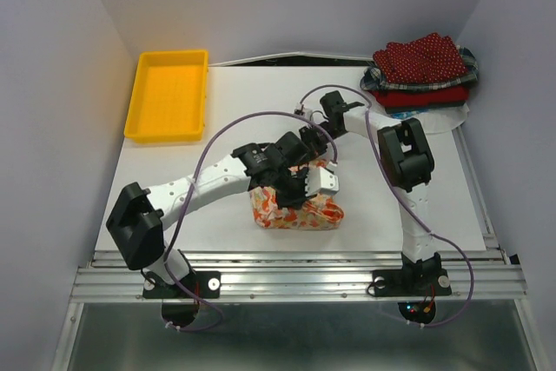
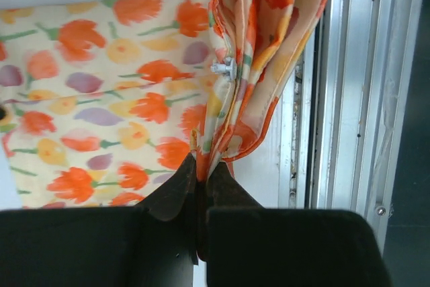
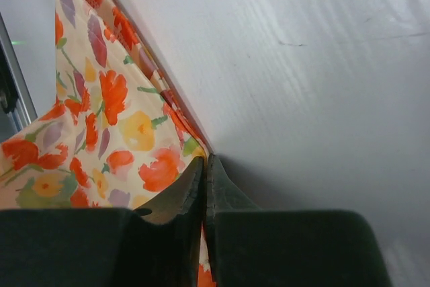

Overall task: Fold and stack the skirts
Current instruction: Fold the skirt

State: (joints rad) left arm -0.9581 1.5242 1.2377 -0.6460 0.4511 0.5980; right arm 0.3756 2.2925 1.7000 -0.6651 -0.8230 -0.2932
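Cream cloth skirt with orange-red flowers (image 1: 300, 213) lies bunched on the white surface (image 1: 226, 93), towards its near side. The left tool (image 2: 200, 162) and right tool (image 3: 205, 160), both closed, pinch its edges. Folding seems in hand; next, both must carry the cloth over evenly.

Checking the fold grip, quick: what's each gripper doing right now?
Left gripper: closed, pinching the floral skirt.
Right gripper: closed on the same skirt.

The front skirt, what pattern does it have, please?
The skirt is cream with orange-red flowers, clearest in the left wrist view.
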